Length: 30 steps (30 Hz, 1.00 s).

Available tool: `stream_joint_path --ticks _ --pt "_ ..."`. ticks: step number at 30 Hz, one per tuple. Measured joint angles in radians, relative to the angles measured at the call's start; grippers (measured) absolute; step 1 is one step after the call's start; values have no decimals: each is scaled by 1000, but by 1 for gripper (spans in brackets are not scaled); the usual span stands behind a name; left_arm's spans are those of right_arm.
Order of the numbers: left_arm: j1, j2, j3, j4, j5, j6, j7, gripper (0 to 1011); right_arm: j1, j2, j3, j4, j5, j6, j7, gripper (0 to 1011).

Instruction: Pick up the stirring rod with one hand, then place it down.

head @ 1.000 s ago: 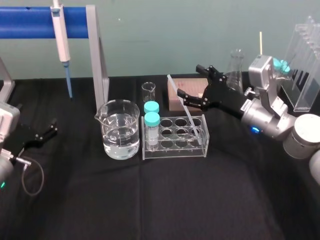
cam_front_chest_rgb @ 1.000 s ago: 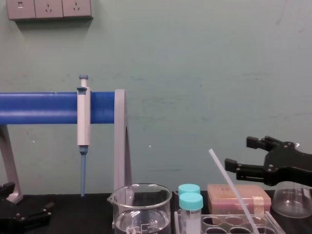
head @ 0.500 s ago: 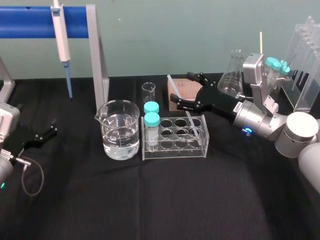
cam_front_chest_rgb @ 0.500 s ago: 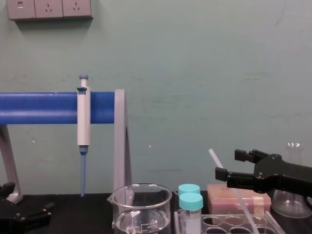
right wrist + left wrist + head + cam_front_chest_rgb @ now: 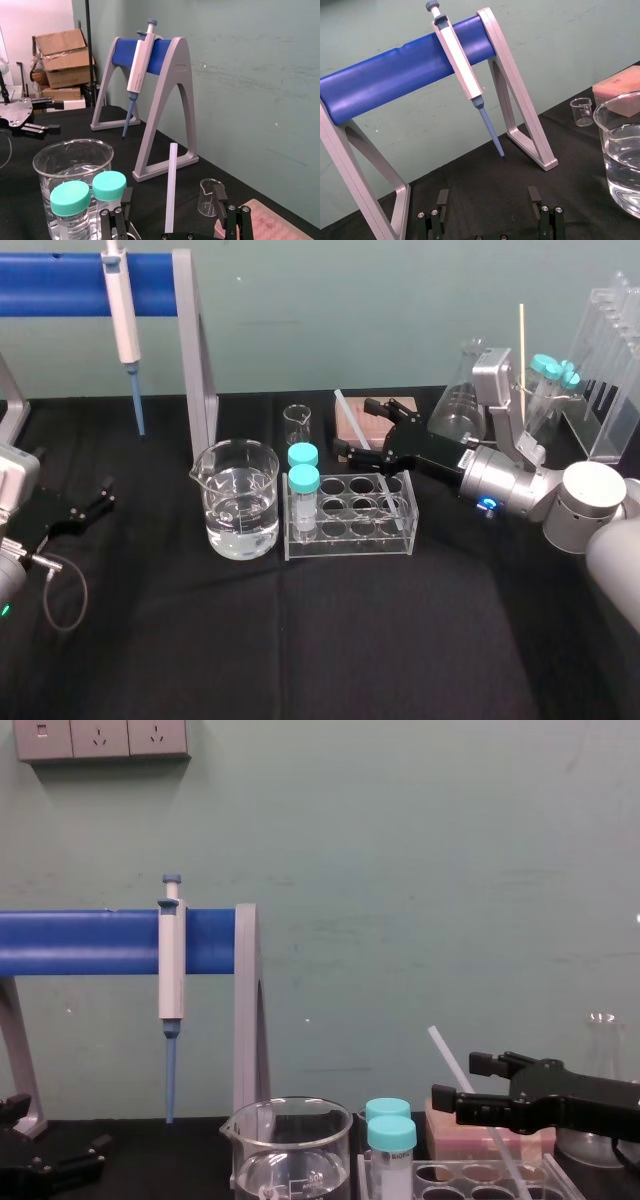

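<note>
At the left edge of the black tabletop (image 5: 300, 640), the left gripper (image 5: 98, 497) is parked, its jaws spread wide with nothing between them. Behind it, one grey-and-blue pipette (image 5: 122, 310) is hung tip-down on one stand (image 5: 195, 360) with a blue bar; the stand's left leg is cut off by the head view's edge.

Further right, one large beaker (image 5: 238, 498), partly filled with clear liquid, is set just beside one clear rack (image 5: 350, 530). Two tubes with teal caps (image 5: 303, 480) are stood in the rack's left end, and one small glass beaker (image 5: 297, 423) is placed behind them.

The stirring rod (image 5: 346, 410) is leaned in the rack, its foot in a right-hand hole and its top tilted back and to the left. Its lower length is hard to make out through the rack's clear wall.

The right gripper (image 5: 357, 426) is held at the rod's upper part, above the rack. In the right wrist view the rod (image 5: 170, 190) is seen between the two open jaws and apart from both, so nothing is gripped. In the chest view the rod (image 5: 445, 1055) is crossed by the black fingers (image 5: 470, 1102), and contact cannot be judged there.

One pinkish block (image 5: 265, 222) is partly covered by the gripper. One flask (image 5: 455, 405) is stood behind the right arm, its base hidden. At the far right, one clear stand (image 5: 610, 390) is cut off by the edge.
</note>
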Motion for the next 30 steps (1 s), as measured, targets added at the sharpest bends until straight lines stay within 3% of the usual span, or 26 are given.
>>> stream_joint_path --ticks 27,30 --pt "0 0 0 0 0 0 0 1000 13 -8 2 21 -16 -2 2 1004" --pt "0 0 0 0 0 0 0 1000 13 -8 2 21 -15 -3 2 950"
